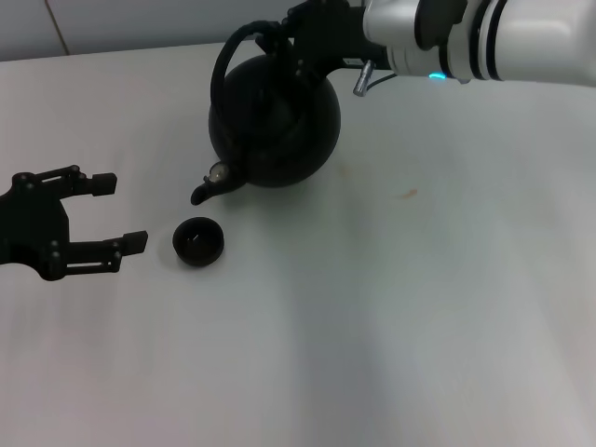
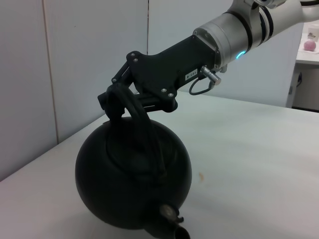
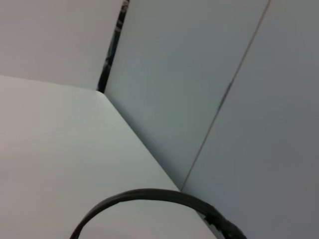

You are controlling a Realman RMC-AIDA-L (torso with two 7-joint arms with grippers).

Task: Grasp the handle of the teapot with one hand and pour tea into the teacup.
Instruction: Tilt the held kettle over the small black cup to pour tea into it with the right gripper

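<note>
The round matte-black teapot is tilted forward at the back of the table, with its short spout pointing down toward the teacup. My right gripper is shut on the upper part of the arched black handle. The left wrist view shows the teapot, its handle and the right gripper clamped on it. The right wrist view shows only an arc of the handle. The tiny black teacup stands on the table just below and right of the spout tip. My left gripper is open and empty, left of the cup.
The white table stretches out to the right and front. A small brown speck lies right of the teapot. Pale wall panels stand behind the table's far edge.
</note>
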